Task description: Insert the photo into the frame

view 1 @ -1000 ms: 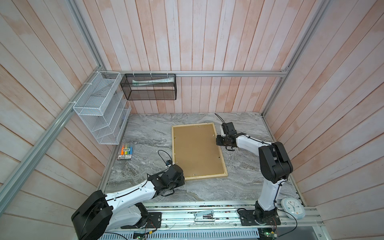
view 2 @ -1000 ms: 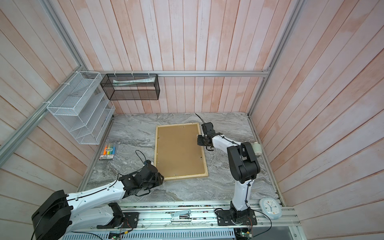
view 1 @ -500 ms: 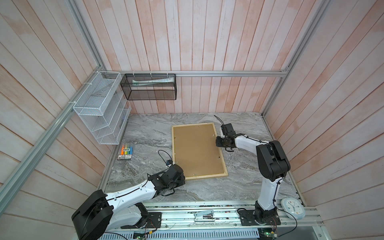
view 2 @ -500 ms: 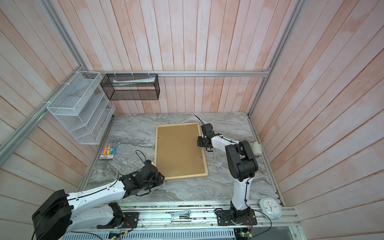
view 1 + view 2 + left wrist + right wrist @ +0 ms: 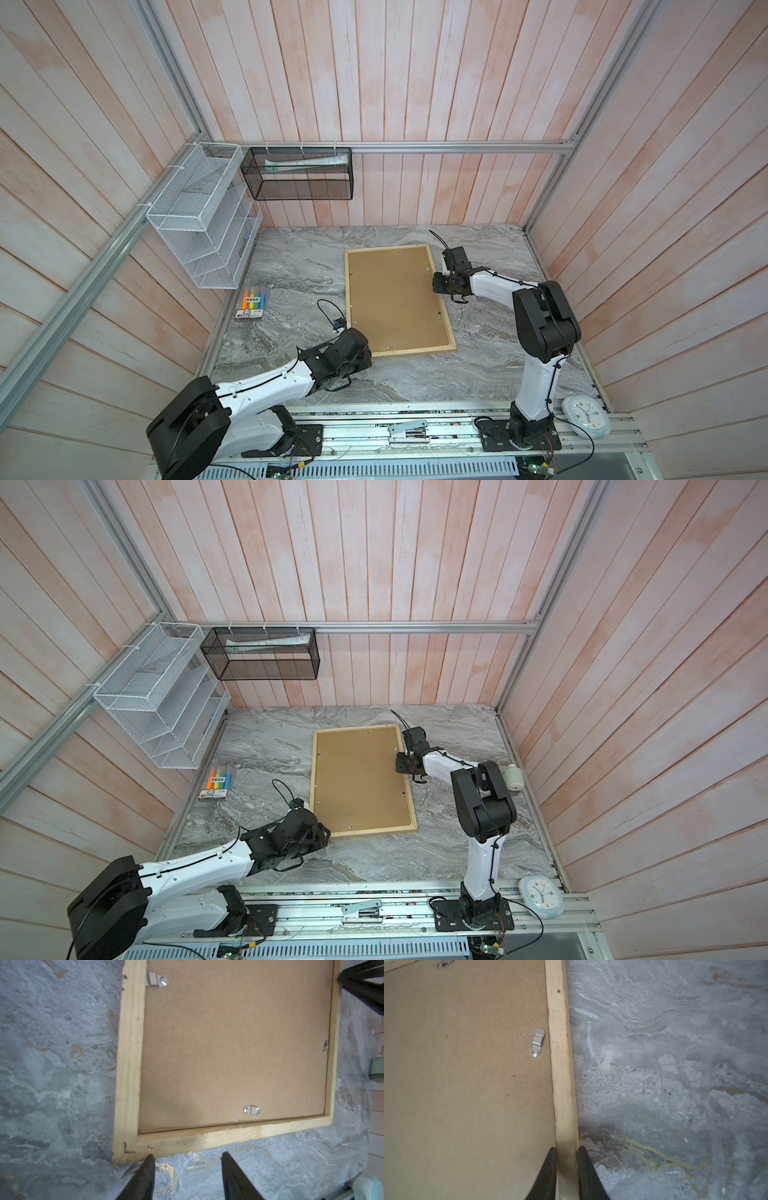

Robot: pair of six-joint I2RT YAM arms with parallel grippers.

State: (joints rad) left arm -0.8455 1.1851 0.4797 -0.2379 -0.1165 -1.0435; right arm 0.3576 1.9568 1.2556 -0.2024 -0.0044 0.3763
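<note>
In both top views I see the large rectangular frame of pale natural wood strips [image 5: 415, 350] [image 5: 374, 832] lying flat, back side up, in the middle of the grey marble tabletop [image 5: 299, 270], with the plain brown backing board [image 5: 395, 299] [image 5: 359, 779] filling it. My right gripper [image 5: 435, 286] [image 5: 398, 766] sits low on the frame's right long strip, about halfway along. My left gripper [image 5: 369, 355] [image 5: 326, 833] is down at the frame's near left corner. A pack of coloured markers [image 5: 251, 302] lies well apart, by the left wall.

From the left wrist, the left gripper [image 5: 188, 1155] is spread wide and holds nothing. One fingertip is just at the outer edge of the frame [image 5: 128, 1064] beside its corner, the other over bare marble. A small metal clip [image 5: 251, 1110] lies on the board [image 5: 228, 1043].

From the right wrist, the right gripper [image 5: 567, 1148] straddles the wood strip [image 5: 559, 1043], its fingers tight against both sides: clamped on the frame. Another clip [image 5: 538, 1042] lies just beside the strip.
</note>
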